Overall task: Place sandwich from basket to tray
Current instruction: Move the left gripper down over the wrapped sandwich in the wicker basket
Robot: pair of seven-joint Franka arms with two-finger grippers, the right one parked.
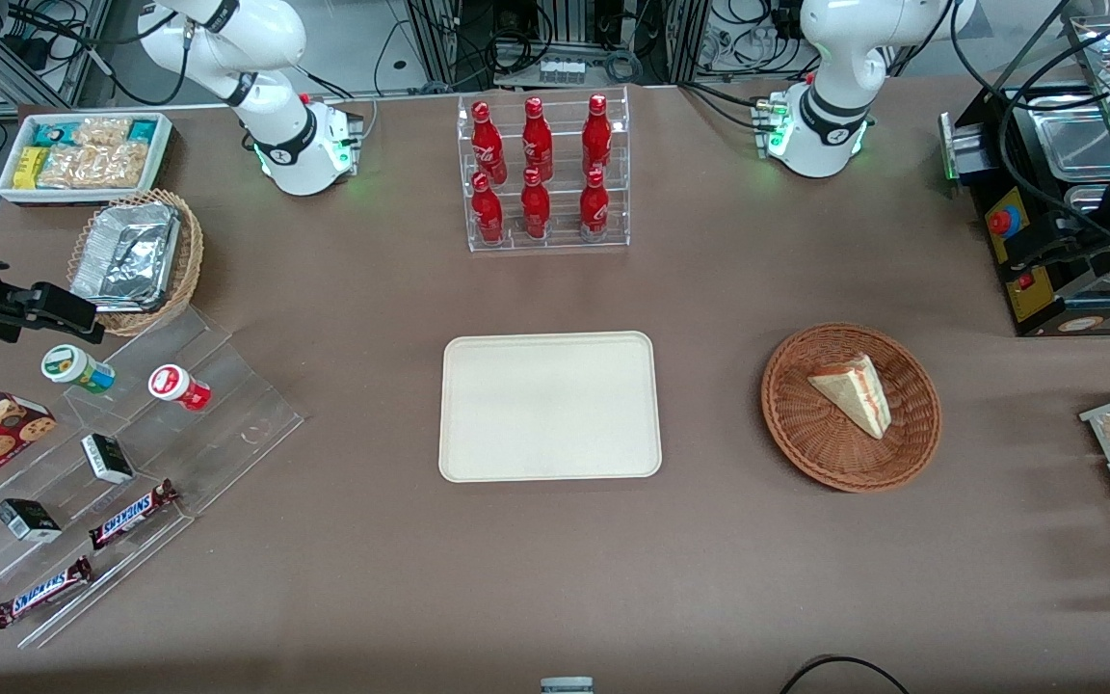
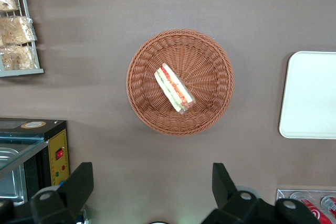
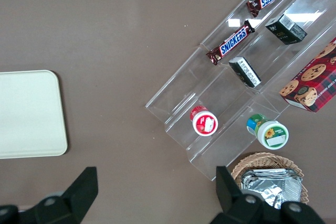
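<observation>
The pincer (image 2: 149, 192) hangs high above the brown table (image 1: 555, 578), its two fingers (image 2: 79, 184) spread wide apart and holding nothing. Below it stands one round basket (image 2: 210, 51), and one sandwich (image 2: 174, 88) lies inside this basket, near the middle. One cream tray (image 1: 478, 453) lies flat on the table beside the basket, apart from it, with nothing on it. Farther from the front camera, six red bottles (image 1: 536, 202) stand in a clear rack (image 1: 547, 241).
</observation>
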